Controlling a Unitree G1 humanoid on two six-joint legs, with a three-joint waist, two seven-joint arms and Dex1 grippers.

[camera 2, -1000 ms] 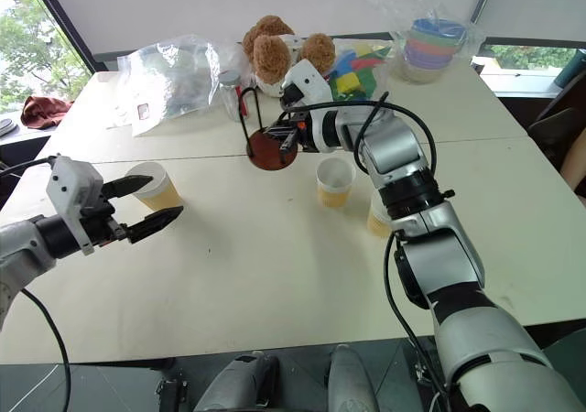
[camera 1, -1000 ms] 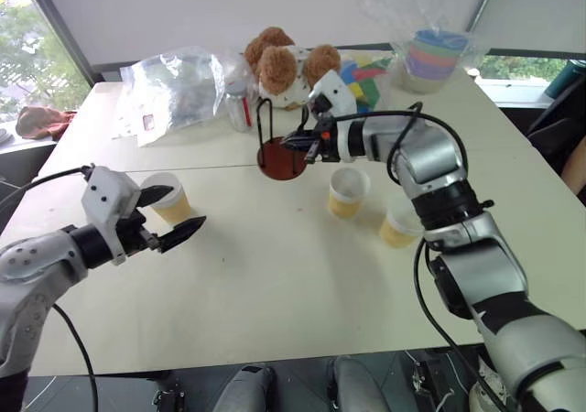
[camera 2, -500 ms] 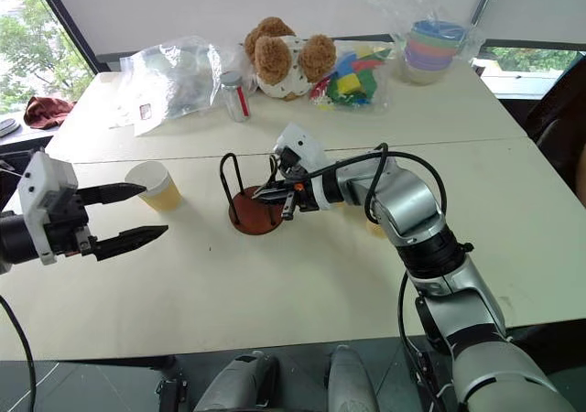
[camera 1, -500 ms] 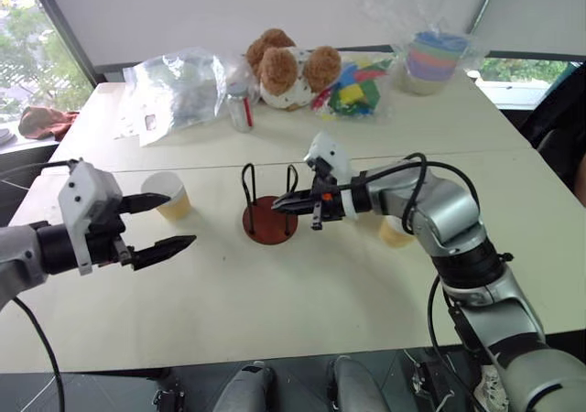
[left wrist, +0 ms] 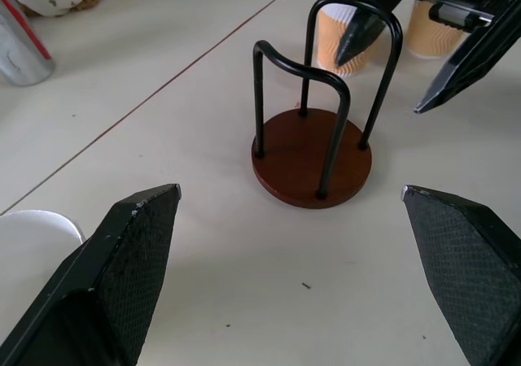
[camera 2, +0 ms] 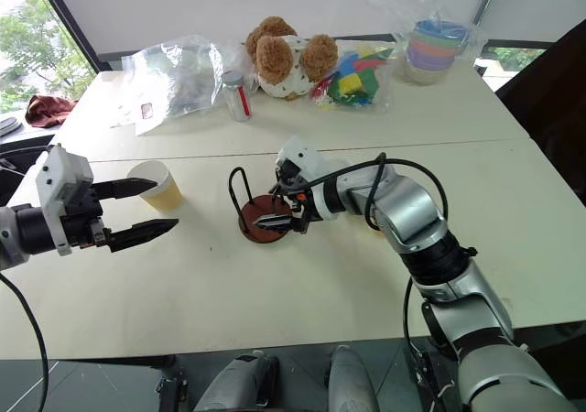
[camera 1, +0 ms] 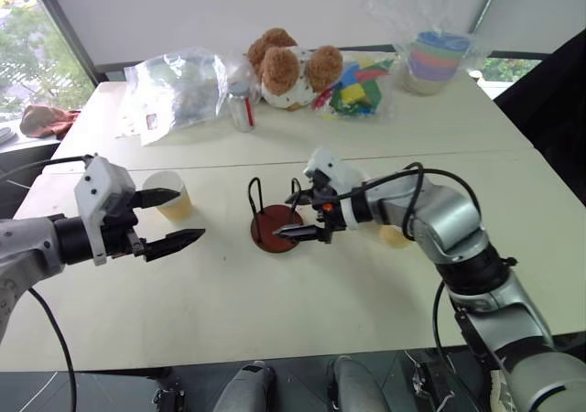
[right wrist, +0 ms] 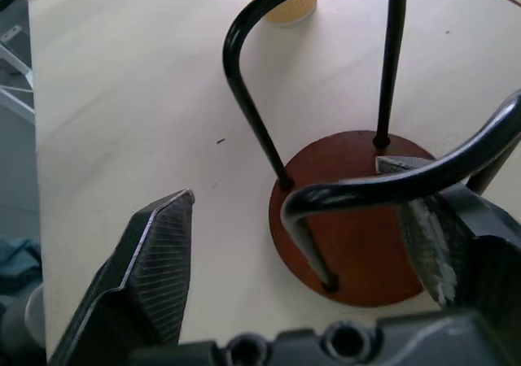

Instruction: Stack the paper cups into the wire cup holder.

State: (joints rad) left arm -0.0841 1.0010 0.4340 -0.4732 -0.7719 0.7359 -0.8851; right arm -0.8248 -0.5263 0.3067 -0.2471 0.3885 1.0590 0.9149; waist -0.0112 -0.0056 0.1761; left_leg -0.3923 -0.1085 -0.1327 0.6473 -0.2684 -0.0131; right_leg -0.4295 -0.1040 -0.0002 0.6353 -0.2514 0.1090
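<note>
**Wire holder stood empty between two open grippers**

The wire cup holder (camera 1: 276, 226) stood upright near the middle of the table (camera 1: 302, 311), its reddish-brown disc bare and nothing inside its black loops. The right gripper (camera 1: 302, 216) sat right at the holder with its fingers spread wide — one at the right-hand loop, one low beside the disc — and gripped nothing; in the right wrist view one loop crossed close in front of a finger, though contact could not be judged. The left gripper (camera 1: 172, 220) hovered well to the holder's left, fingers fully apart and empty. One paper cup (camera 1: 168, 195) stood upright just behind the left gripper's fingers. Two more cups stood behind the right arm — one (left wrist: 346, 26) just beyond the holder, another (camera 1: 396, 236) mostly hidden by the forearm.
</note>
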